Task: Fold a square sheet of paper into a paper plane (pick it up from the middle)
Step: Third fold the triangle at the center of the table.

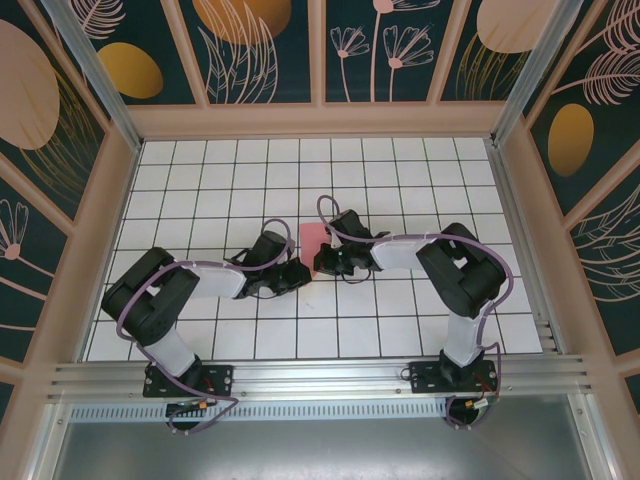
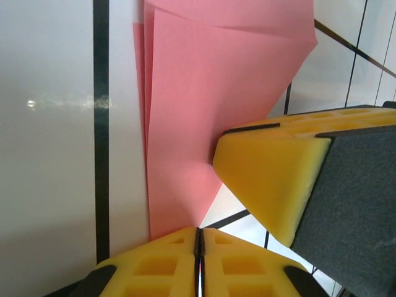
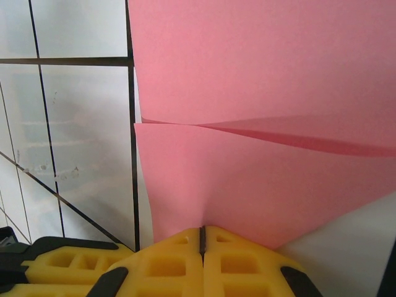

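Note:
The square sheet of paper is salmon pink and lies folded in overlapping layers on the white grid floor, mid-table. My left gripper meets its near edge from the left. My right gripper meets the same edge from the right, close beside it. In the left wrist view the left gripper is shut with the tip of the paper pinched in the seam, and a yellow right fingertip rests on the sheet. In the right wrist view the right gripper is shut on the puckered paper edge.
Wooden walls with dark floral panels enclose the white tiled floor on three sides. A metal rail runs along the near edge, where both arm bases are bolted. The left gripper's yellow fingers sit beside the right jaws.

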`<action>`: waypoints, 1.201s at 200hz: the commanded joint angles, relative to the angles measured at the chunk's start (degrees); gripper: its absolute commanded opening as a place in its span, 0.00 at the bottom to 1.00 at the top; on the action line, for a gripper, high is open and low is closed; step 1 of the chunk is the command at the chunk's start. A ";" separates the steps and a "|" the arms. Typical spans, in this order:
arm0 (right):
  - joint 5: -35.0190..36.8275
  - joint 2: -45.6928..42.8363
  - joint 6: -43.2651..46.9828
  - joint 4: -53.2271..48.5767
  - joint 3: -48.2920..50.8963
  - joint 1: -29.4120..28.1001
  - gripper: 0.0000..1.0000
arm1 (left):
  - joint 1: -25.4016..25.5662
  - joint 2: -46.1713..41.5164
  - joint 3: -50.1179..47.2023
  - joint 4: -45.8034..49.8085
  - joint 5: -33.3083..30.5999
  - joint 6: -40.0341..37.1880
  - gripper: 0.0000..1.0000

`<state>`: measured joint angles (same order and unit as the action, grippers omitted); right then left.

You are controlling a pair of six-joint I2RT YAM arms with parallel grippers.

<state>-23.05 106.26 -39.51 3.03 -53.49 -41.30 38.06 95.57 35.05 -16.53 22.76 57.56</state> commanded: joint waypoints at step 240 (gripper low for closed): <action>-5.69 5.37 13.22 -1.50 -6.03 14.54 0.04 | 0.41 0.63 -4.70 5.00 -4.26 -1.31 0.00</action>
<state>-31.79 110.34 -28.36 1.08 -57.67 -30.94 38.28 95.74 33.04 -19.77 21.58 57.12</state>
